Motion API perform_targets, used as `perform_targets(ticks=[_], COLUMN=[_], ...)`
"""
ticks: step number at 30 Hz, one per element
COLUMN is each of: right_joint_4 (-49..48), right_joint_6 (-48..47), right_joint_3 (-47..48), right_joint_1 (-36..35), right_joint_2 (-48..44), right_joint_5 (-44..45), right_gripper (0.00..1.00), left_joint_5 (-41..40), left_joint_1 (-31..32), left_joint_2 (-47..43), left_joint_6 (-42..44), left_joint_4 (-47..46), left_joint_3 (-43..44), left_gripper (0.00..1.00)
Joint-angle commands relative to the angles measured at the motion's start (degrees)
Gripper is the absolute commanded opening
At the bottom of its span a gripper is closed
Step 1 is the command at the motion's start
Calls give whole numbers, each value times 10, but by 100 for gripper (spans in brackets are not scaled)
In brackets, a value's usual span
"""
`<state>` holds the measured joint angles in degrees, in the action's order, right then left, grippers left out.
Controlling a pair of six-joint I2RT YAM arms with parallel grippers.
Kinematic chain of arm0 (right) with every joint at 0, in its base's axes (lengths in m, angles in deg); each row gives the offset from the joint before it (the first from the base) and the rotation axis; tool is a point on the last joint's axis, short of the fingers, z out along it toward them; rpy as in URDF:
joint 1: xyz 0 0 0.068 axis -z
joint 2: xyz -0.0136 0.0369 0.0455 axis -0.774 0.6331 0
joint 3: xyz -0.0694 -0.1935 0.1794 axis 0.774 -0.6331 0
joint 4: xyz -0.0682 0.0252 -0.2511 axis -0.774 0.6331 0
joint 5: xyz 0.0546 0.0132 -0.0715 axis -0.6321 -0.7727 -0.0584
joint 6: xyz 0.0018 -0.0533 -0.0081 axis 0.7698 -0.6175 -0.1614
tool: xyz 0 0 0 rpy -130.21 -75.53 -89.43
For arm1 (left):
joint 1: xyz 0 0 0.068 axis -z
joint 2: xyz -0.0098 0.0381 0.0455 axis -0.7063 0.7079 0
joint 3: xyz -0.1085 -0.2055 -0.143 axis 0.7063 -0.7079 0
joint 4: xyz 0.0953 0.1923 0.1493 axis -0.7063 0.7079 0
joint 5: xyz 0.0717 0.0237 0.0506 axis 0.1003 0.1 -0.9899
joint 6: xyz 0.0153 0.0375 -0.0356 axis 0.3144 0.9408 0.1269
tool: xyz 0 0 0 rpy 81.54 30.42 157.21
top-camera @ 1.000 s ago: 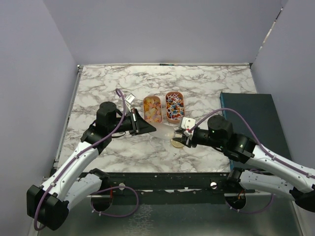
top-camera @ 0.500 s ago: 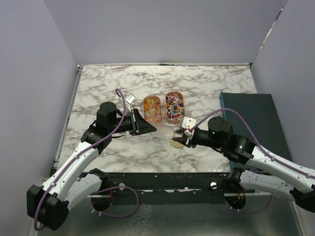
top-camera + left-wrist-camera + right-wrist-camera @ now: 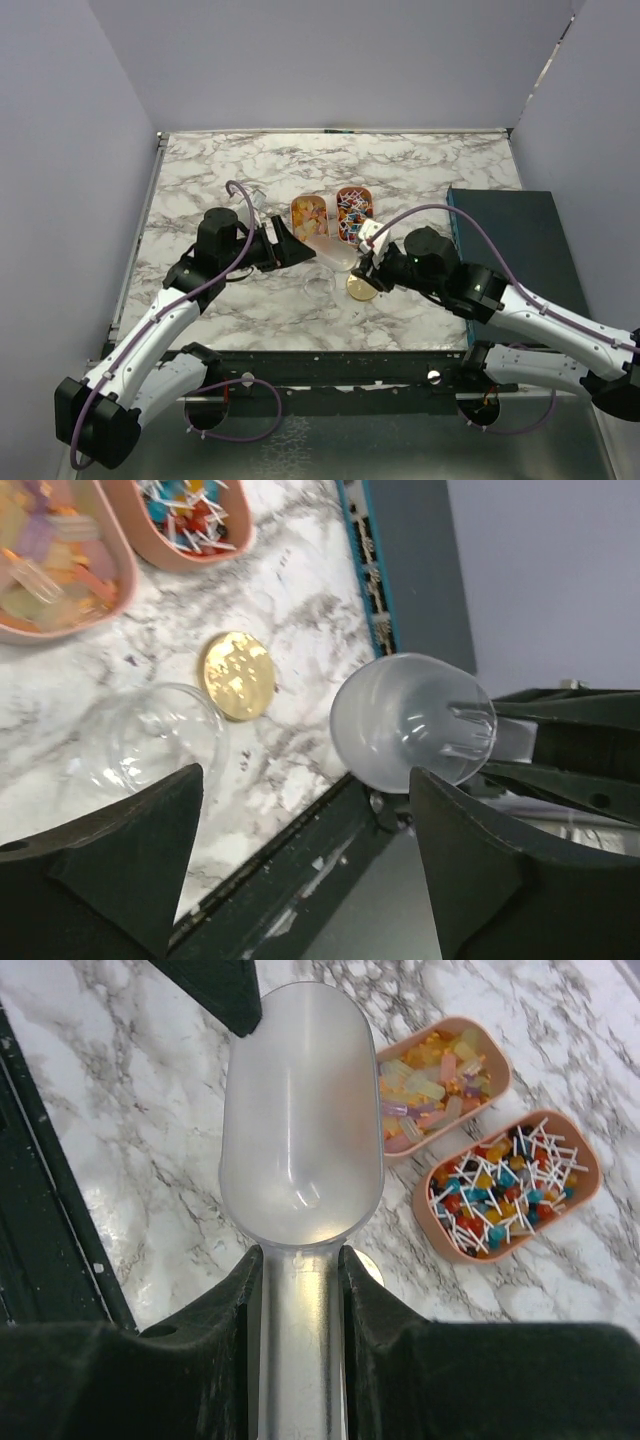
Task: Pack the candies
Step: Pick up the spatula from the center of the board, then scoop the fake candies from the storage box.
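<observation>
Top view: on the marble tabletop [image 3: 200, 180], two trays [image 3: 294, 212] sit side by side at the centre of the frame. They hold the candies [image 3: 309, 220]: orange-yellow in the left tray and red, blue and white in the right.

The left hand [image 3: 288, 244] hangs just left of the trays. The right hand [image 3: 363, 263] comes in from the right and grips a frosted scoop [image 3: 333, 252], whose bowl lies just below the left tray in the frame. A clear jar [image 3: 319, 283] stands lower centre with a gold lid [image 3: 360, 288] just to its right. A dark board [image 3: 510, 250] lies at the right edge.

Left wrist view: the left hand's fingers stand wide apart at the bottom corners and hold nothing. Between them, farther off, the jar is at centre left, and the lid lies flat just up and right of it. At centre right the scoop's bowl faces the camera, its handle held between the right hand's dark fingers at the right edge. Both trays of candies are cut off at the upper left, and the board runs along the top centre.

Right wrist view: the right hand is clenched on the scoop's handle at bottom centre, with the bowl pointing up the frame. The trays of candies lie to the right, apart from the scoop. A tip of the left hand shows at the top, just above the bowl. A sliver of the lid peeks out right of the handle.
</observation>
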<state>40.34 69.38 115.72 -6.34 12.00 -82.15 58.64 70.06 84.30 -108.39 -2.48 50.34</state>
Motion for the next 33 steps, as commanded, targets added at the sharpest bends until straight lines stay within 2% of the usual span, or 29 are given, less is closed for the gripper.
perform_targets(ticks=[1, 3, 5, 7, 10, 16, 24, 33], right_joint_4=[77, 111, 143, 173, 222, 332, 397, 444], right_joint_6=[47, 63, 81, 101, 141, 191, 221, 246], right_joint_3=[56, 81, 105, 129, 163, 246, 305, 361], right_joint_1=[-3, -1, 6, 20, 53, 121, 181, 207], right_joint_2=[31, 61, 84, 105, 138, 226, 302, 381], right_joint_5=[95, 113, 126, 129, 116, 83, 48, 26], right_gripper=[1, 1, 1, 1, 1, 1, 1, 1], left_joint_5=[-134, -172, -201, -229, -255, -256, -271, -304], left_joint_1=[-4, -4, -4, -4, -4, -4, 15, 54], left_joint_2=[-15, -15, -20, -28, -33, -33, -35, -17], left_joint_6=[102, 126, 142, 158, 181, 224, 260, 290], left_joint_4=[78, 95, 100, 106, 115, 119, 103, 93], left_joint_3=[49, 59, 66, 71, 74, 66, 42, 44], left_gripper=[86, 87, 96, 99, 99, 99, 99, 99])
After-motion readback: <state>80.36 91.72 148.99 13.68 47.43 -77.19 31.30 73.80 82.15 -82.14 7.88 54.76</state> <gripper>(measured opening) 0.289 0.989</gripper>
